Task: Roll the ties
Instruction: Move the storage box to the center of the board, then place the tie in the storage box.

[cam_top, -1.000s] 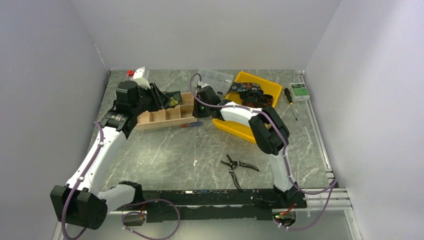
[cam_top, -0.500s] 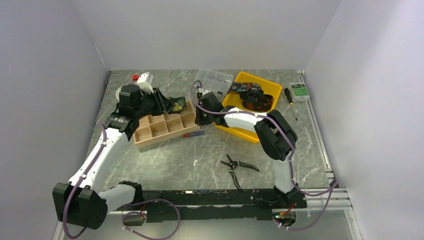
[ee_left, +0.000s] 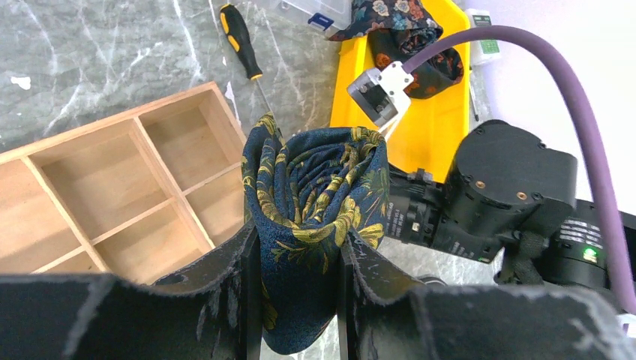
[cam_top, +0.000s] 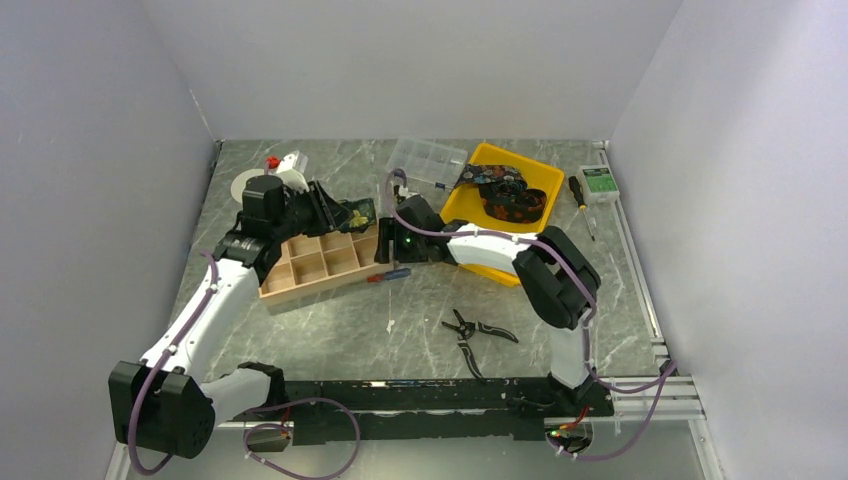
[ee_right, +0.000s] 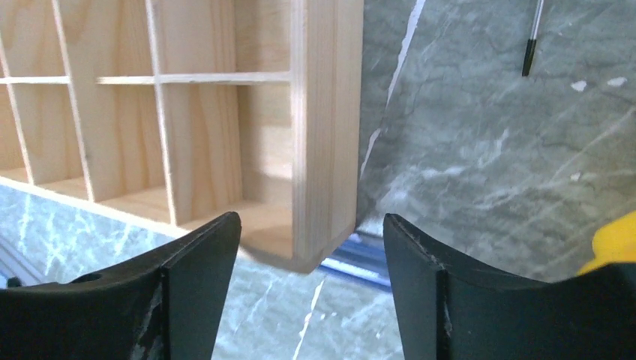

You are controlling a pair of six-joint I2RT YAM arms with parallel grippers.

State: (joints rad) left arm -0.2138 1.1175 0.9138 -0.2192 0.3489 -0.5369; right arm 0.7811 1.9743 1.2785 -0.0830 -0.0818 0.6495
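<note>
A rolled navy tie with a yellow floral pattern [ee_left: 311, 191] sits upright between my left gripper's [ee_left: 300, 247] fingers, which are shut on it. In the top view this gripper [cam_top: 345, 213] holds the tie [cam_top: 357, 211] above the far right end of the wooden divider box [cam_top: 320, 262]. Loose dark floral ties [cam_top: 505, 195] lie in the yellow bin [cam_top: 470, 205], and they also show in the left wrist view [ee_left: 409, 30]. My right gripper [ee_right: 311, 225] is open and straddles the box's right corner [ee_right: 322, 150] with gaps on both sides. It sits at the box's right end in the top view [cam_top: 383, 248].
A red-and-blue screwdriver [cam_top: 388, 275] lies by the box's near right corner. Black-handled pliers [cam_top: 478, 330] lie on the marble nearer the bases. A clear compartment case [cam_top: 428, 160], a yellow-and-black screwdriver [cam_top: 578, 195] and a green box [cam_top: 599, 182] sit at the back.
The wooden box has slid nearer and slightly left. My right gripper has moved with it at its right end. My left gripper has followed, still holding the rolled tie.
</note>
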